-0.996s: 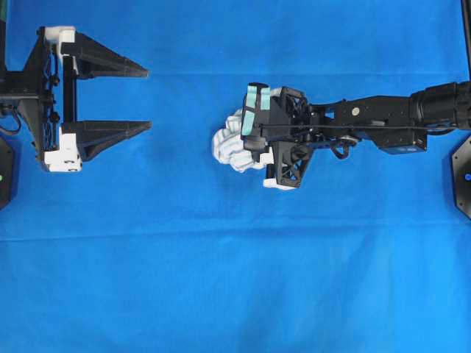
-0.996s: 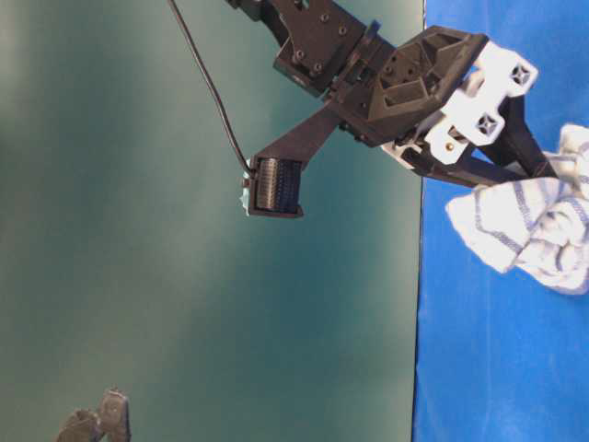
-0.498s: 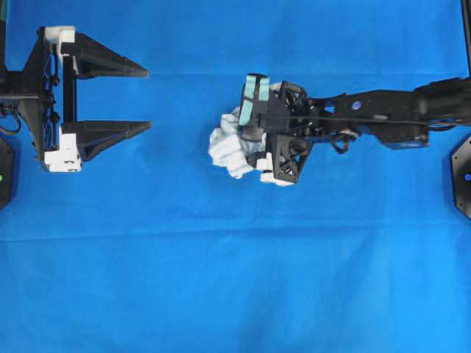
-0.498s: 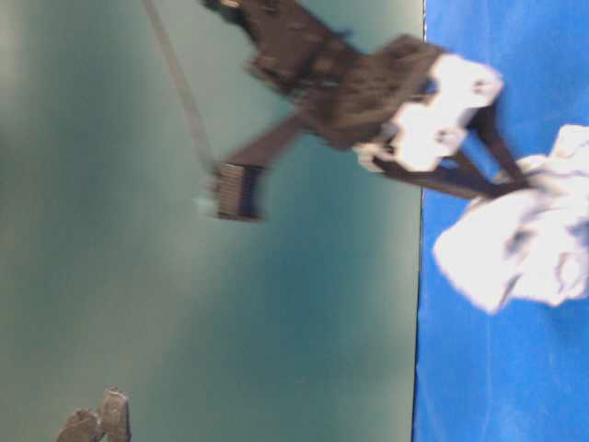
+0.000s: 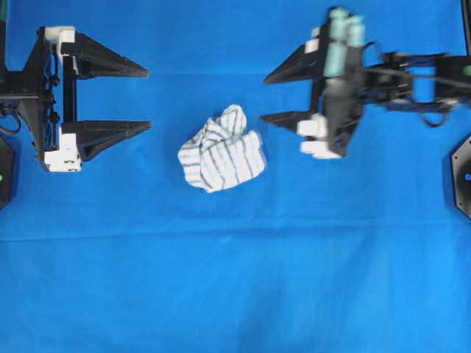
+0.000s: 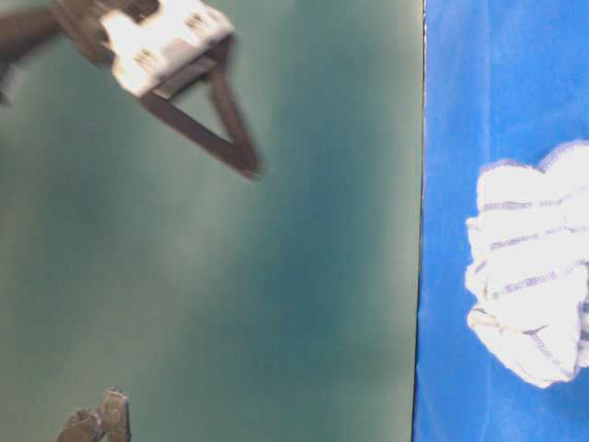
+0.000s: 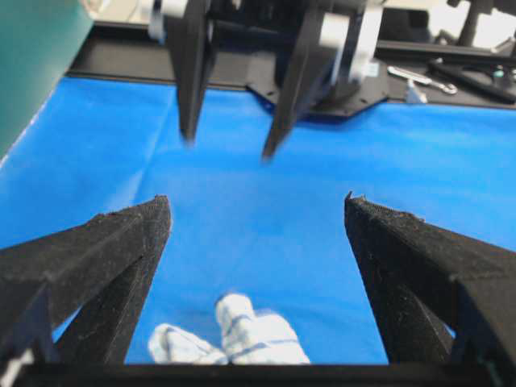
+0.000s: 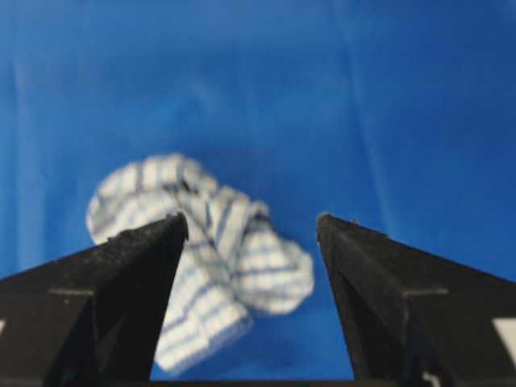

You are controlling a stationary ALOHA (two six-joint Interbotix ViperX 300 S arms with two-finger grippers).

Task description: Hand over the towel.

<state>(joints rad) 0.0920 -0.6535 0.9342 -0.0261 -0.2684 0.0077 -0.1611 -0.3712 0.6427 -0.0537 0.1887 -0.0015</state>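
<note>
Overhead | towel [image 5: 222, 149] lies crumpled between left fingers [image 5: 118, 68] and right fingers [image 5: 288, 71] | both spread apart, empty

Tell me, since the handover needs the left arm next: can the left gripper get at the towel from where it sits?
Probably yes. The left gripper is open and faces the towel, which lies alone on the blue cloth with nothing between them. The right gripper is open and clear of it.

right gripper [image 5: 263, 97] motion-blurred, towel [image 6: 532, 262] cut by table-level edge, perhaps soft-focused
</note>
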